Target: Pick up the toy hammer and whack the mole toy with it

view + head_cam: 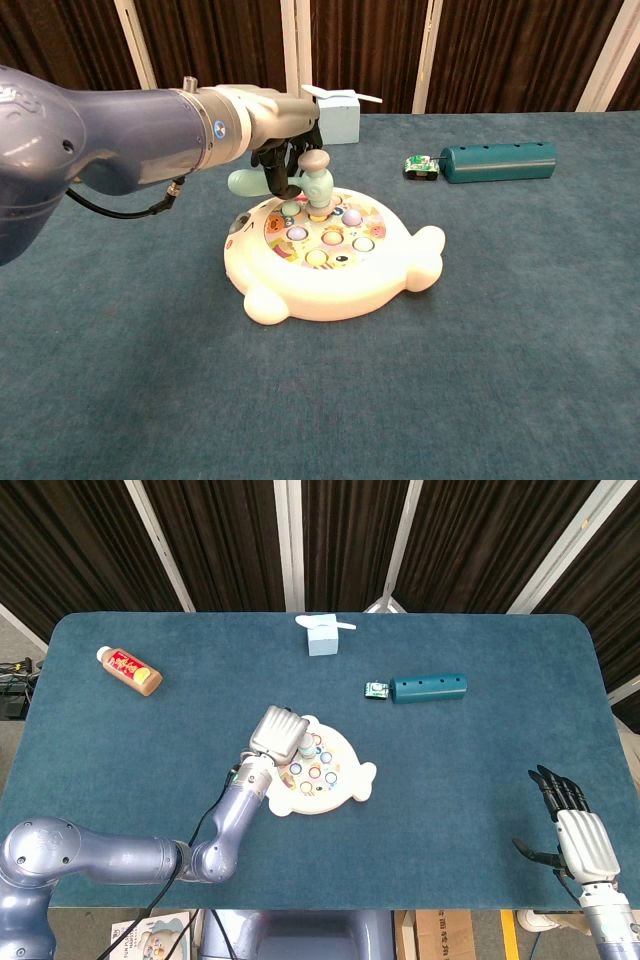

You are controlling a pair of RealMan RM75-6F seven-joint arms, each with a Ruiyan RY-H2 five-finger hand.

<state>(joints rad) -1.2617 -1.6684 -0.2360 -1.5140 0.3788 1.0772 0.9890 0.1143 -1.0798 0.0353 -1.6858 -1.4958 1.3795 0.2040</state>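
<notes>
The white mole toy (pixel 330 285) (pixel 352 785) with coloured buttons lies mid-table. My left hand (pixel 272 125) (pixel 277 731) grips the pale green toy hammer (pixel 316 182) by its handle above the toy's far left side. The hammer's head points down and touches a button at the back of the toy. In the head view the hand covers most of the hammer. My right hand (pixel 578 832) rests open near the table's front right corner, far from the toy; the chest view does not show it.
A teal cylinder (pixel 428 688) (pixel 497 161) with a small green toy car (pixel 376 689) (pixel 420 166) at its end lies back right. A light blue box (pixel 322 635) (pixel 338 118) stands at the far edge. A brown bottle (pixel 130 670) lies far left.
</notes>
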